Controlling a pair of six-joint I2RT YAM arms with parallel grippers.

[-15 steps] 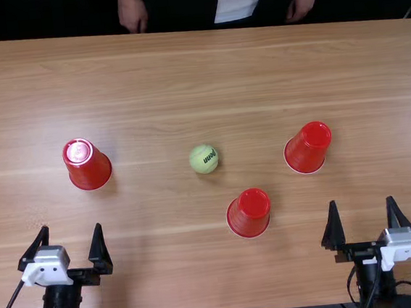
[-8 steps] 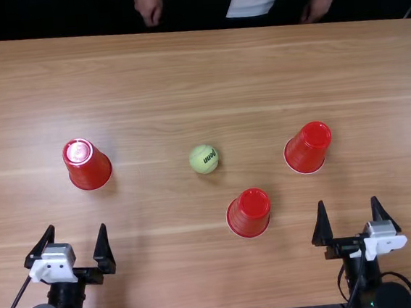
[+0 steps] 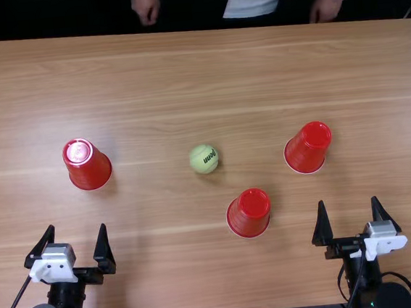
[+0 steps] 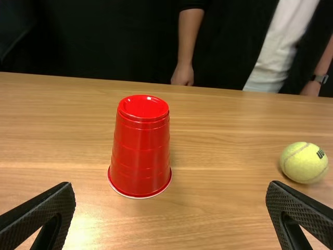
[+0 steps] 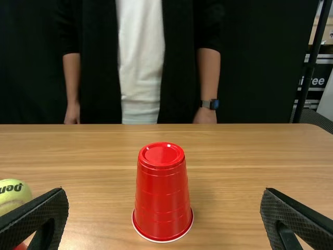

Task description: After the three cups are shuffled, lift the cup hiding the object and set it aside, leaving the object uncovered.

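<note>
Three red cups stand upside down on the table. The left cup point(image 3: 85, 164) point(image 4: 140, 146) is straight ahead of my left gripper point(image 3: 70, 246) point(image 4: 166, 219), which rests open near the front edge. The right cup point(image 3: 307, 147) point(image 5: 162, 192) is ahead of my right gripper point(image 3: 349, 222) point(image 5: 166, 221), also open and holding nothing. The third cup point(image 3: 249, 212) stands nearer the front, right of centre. A yellow-green tennis ball point(image 3: 204, 158) point(image 4: 304, 162) point(image 5: 11, 194) lies uncovered in the middle of the table, apart from all cups.
A person stands behind the far edge of the wooden table point(image 3: 183, 76), hands hanging at the sides and touching nothing. Bare wood lies between the cups and both grippers.
My right gripper moved down and slightly left; my left gripper came down a little. The person across the table shifted to the right. Cups and ball stayed put.
</note>
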